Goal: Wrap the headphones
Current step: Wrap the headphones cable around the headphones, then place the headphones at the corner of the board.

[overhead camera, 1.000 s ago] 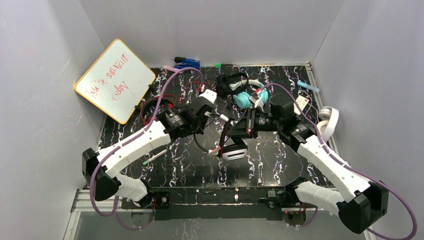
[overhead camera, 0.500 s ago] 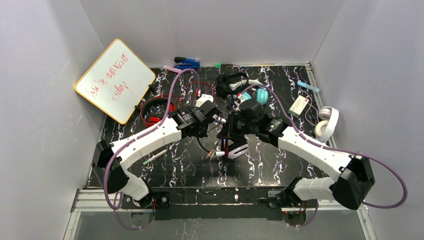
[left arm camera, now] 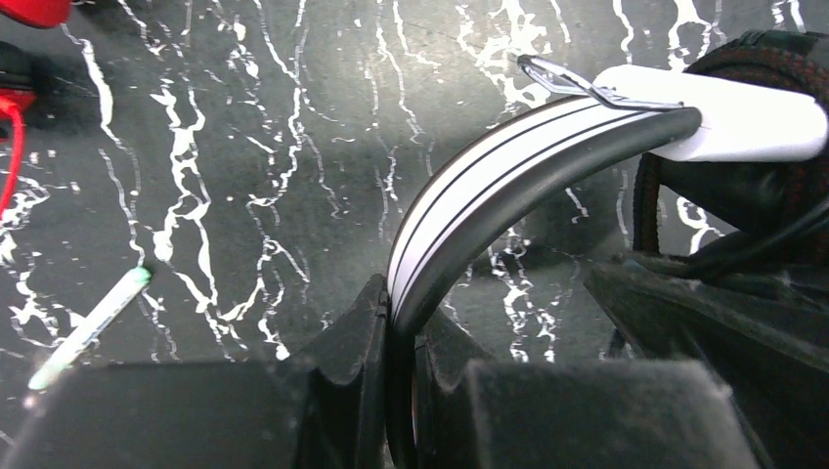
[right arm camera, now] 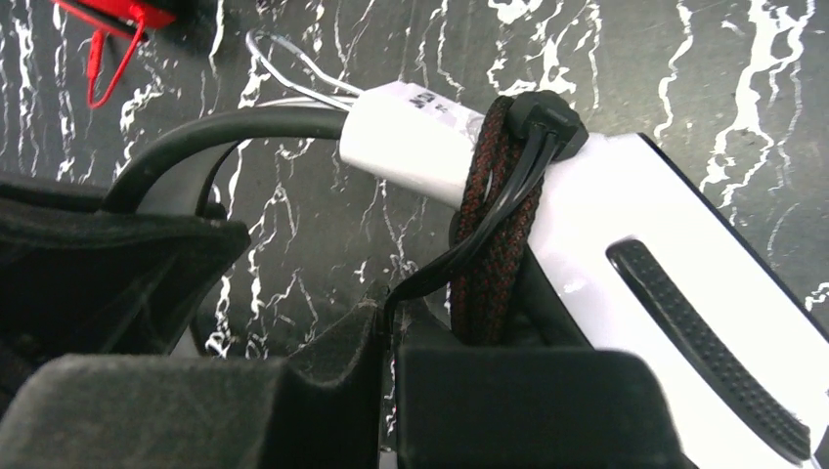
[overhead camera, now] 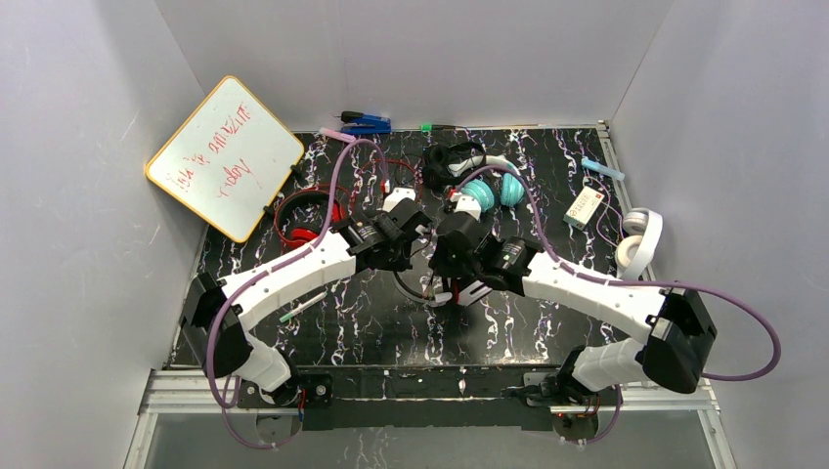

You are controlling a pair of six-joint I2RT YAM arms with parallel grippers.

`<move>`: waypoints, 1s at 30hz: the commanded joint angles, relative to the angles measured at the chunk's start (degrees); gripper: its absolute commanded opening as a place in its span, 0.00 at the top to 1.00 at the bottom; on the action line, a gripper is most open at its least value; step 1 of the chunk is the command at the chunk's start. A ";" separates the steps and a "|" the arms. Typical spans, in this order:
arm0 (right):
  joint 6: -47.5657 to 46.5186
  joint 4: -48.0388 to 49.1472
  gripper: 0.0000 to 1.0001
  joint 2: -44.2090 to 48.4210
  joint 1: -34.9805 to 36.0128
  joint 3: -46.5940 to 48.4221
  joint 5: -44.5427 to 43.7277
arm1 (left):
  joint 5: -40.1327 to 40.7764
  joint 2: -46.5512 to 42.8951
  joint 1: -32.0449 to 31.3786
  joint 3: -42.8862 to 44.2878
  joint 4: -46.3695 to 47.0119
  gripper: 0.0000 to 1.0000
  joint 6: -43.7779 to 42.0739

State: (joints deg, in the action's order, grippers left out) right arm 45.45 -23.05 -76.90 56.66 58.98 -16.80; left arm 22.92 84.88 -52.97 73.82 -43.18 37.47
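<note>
The white-and-black headphones (overhead camera: 469, 291) hang between my two grippers at the table's middle. My left gripper (left arm camera: 403, 322) is shut on their black-and-white striped headband (left arm camera: 489, 186). My right gripper (right arm camera: 391, 318) is shut on their thin black cord (right arm camera: 469, 244), beside a red-black braided cord (right arm camera: 494, 225) looped round the white arm above the cup (right arm camera: 665, 254). In the top view the left gripper (overhead camera: 422, 237) and the right gripper (overhead camera: 445, 266) are close together. The red headphones (overhead camera: 308, 215), small black headphones (overhead camera: 450, 158), teal headphones (overhead camera: 489, 191) and all-white headphones (overhead camera: 640, 239) lie on the table.
A whiteboard (overhead camera: 225, 156) leans at the back left. A blue tool (overhead camera: 364, 123), a light blue marker (overhead camera: 601, 168) and a white card (overhead camera: 584, 206) lie at the back. A green-tipped pen (overhead camera: 303, 306) lies front left, and it also shows in the left wrist view (left arm camera: 88, 327).
My right arm has lowered its gripper beside the left gripper, carrying the cord. The left gripper came down a little, still holding the headband.
</note>
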 commanded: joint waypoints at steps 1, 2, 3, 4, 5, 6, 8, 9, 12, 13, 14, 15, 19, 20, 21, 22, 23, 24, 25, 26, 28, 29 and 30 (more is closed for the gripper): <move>-0.49 0.56 0.99 0.41 0.38 -3.12 -8.02 | -7.92 -4.61 0.23 1.96 9.88 1.00 6.81; -0.16 0.89 0.99 0.56 0.38 -3.46 -8.84 | -9.02 -5.08 0.24 1.51 10.77 1.00 7.83; 0.11 1.16 0.99 0.67 0.33 -3.85 -10.11 | -10.71 -5.60 0.22 0.95 12.09 1.00 8.77; 0.42 1.33 0.99 0.84 0.42 -3.99 -11.36 | -12.24 -6.13 0.23 0.05 13.35 1.00 9.77; 0.70 1.34 0.99 0.94 0.46 -4.23 -12.71 | -13.68 -6.59 0.24 -0.49 14.60 1.00 10.85; 0.89 1.42 0.99 1.11 0.45 -4.49 -14.10 | -14.83 -6.96 0.24 -0.75 15.40 1.00 12.00; 1.00 1.48 0.99 1.38 0.55 -5.11 -17.08 | -16.89 -7.09 0.24 -0.67 15.80 1.00 14.90; 0.51 1.62 0.99 1.40 0.52 -5.49 -18.21 | -17.96 -7.02 0.24 -0.30 15.84 1.00 15.45; -0.98 2.06 0.99 1.33 0.52 -6.14 -19.54 | -19.16 -7.01 0.22 0.22 15.66 1.00 16.94; -1.44 2.25 0.99 1.40 0.63 -6.24 -19.57 | -18.98 -7.15 0.20 0.23 15.50 1.00 17.12; -2.08 2.51 0.99 1.48 0.72 -6.43 -19.73 | -18.51 -7.32 0.23 0.35 15.33 1.00 17.33; -3.04 2.75 0.99 1.61 0.77 -6.61 -20.06 | -17.64 -7.42 0.24 0.71 14.85 1.00 17.68; -3.81 -0.90 0.99 0.70 2.65 -5.80 -26.15 | -14.66 -6.89 0.24 3.42 12.26 1.00 17.34; -3.63 -1.80 0.99 0.74 2.62 -5.69 -26.31 | -14.25 -6.58 0.24 3.99 11.75 1.00 16.92; -3.87 -2.11 0.99 0.97 2.60 -5.45 -25.33 | -13.84 -6.35 0.24 4.27 11.49 1.00 16.59; -4.45 -2.02 0.98 1.44 2.64 -5.26 -23.34 | -13.52 -6.05 0.18 4.08 11.45 1.00 16.50; -5.61 -1.50 0.94 2.13 2.64 -5.13 -20.23 | -13.18 -5.80 0.23 3.59 11.60 1.00 16.51; -7.48 -0.42 0.91 2.98 2.59 -5.11 -14.86 | -12.85 -5.56 0.24 2.92 12.05 1.00 16.49; -8.86 0.93 0.89 4.02 2.65 -5.29 -10.81 | -12.33 -5.29 0.17 2.19 12.67 1.00 16.49; -8.85 1.24 0.88 5.08 2.58 -5.51 -8.24 | -11.70 -5.06 0.23 1.50 13.27 1.00 16.49; -7.93 1.65 0.87 7.63 2.66 -6.50 -4.62 | -9.76 -4.63 0.23 0.24 14.32 1.00 16.26; -7.62 1.05 0.87 8.85 2.58 -6.85 -3.27 | -8.68 -4.35 0.20 -0.03 14.61 1.00 15.86; -6.76 -0.25 0.87 10.32 2.65 -6.94 -2.16 | -7.47 -3.99 0.19 -0.17 14.67 1.00 15.41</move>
State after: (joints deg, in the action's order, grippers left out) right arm 38.98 -18.98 -71.22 59.24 54.06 -28.29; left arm 11.57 84.62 -52.82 72.55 -37.26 51.05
